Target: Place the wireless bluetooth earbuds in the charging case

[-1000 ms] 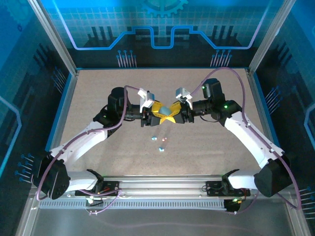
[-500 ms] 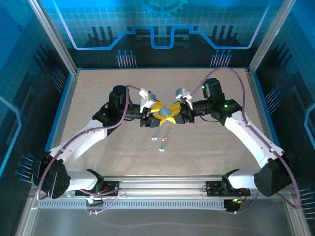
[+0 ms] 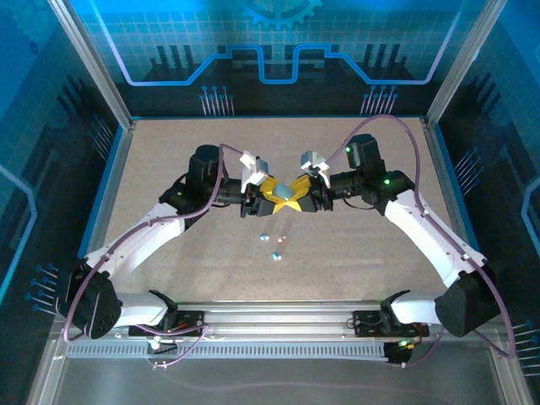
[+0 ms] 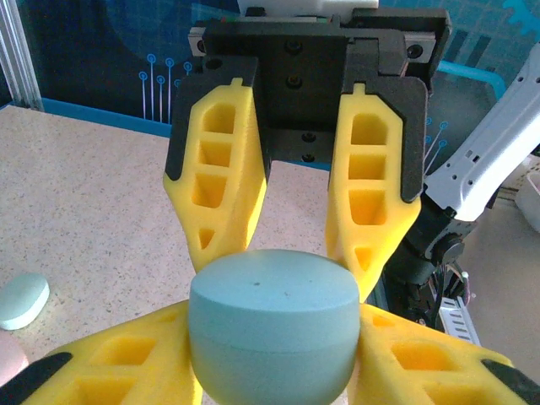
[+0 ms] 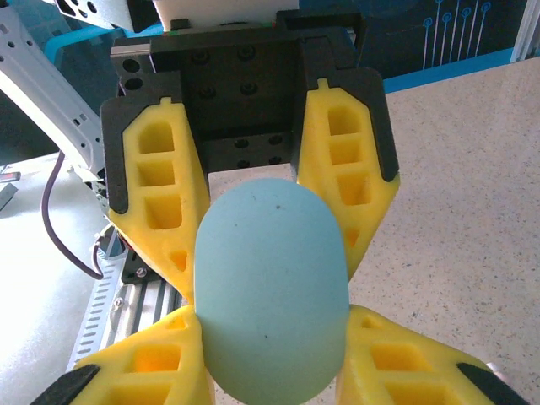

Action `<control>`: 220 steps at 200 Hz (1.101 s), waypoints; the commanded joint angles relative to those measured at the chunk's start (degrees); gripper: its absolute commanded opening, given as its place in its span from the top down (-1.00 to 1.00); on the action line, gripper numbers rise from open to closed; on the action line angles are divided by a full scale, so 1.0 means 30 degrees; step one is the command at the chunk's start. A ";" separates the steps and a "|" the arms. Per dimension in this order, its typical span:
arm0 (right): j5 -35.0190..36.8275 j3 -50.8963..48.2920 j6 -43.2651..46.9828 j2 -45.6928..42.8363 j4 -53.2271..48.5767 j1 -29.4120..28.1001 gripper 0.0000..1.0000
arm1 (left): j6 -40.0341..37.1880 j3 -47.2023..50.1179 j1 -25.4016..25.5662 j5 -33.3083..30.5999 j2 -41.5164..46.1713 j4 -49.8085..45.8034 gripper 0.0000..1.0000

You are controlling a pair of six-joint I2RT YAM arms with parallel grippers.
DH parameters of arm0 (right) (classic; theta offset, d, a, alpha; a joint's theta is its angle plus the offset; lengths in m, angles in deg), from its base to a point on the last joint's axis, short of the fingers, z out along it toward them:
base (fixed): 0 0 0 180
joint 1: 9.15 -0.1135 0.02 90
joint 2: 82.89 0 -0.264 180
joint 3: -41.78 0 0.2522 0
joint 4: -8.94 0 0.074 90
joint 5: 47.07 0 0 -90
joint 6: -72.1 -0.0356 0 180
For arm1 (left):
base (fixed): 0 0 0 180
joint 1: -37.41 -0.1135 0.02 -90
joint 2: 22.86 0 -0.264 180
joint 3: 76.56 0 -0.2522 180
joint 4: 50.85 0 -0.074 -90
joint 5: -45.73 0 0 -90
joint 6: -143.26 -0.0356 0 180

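Both arms are meeting over the middle of the surface (image 3: pixel 169 160), sharing one teal case (image 3: pixel 285 194). The left end effector (image 3: pixel 272 193) is clamping the case from the left and the right end effector (image 3: pixel 298 195) is clamping it from the right, their yellow fingers crossing around it. In the right wrist view the case's long axis is seemingly running from one end effector toward the other. A seam is showing around it in the left wrist view, so the lid is probably closed.

Three earbuds (image 3: pixel 276 254) are lying loose on the surface, on the base side of the case and well apart from it, slightly toward the left arm. With neither end effector free, one is likely going to have to let go and reach back toward the bases; the left is sitting marginally nearer.
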 commanded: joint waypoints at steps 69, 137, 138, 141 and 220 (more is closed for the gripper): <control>-0.0592 0.0651 -0.1654 -0.0043 0.0815 0.1153 0.13 | -0.1468 0.0150 -0.0006 0.0653 0.0154 0.0020 0.30; 0.0116 0.0306 -0.2600 -0.0280 0.1948 0.1371 -0.04 | -0.1212 0.0179 -0.0011 0.0735 0.0075 0.0041 0.30; 0.0110 0.0295 -0.2608 -0.0285 0.1992 0.1365 -0.04 | -0.1193 0.0179 -0.0023 0.0724 0.0061 0.0045 0.30; 0.0182 0.0246 -0.2640 -0.0321 0.2107 0.1375 -0.04 | -0.1140 0.0179 -0.0008 0.0740 0.0053 0.0089 0.30; 0.3217 -0.0727 -0.1983 -0.0952 0.3731 0.0189 0.22 | 0.0153 0.0556 -0.0024 0.1065 0.0018 0.1572 0.30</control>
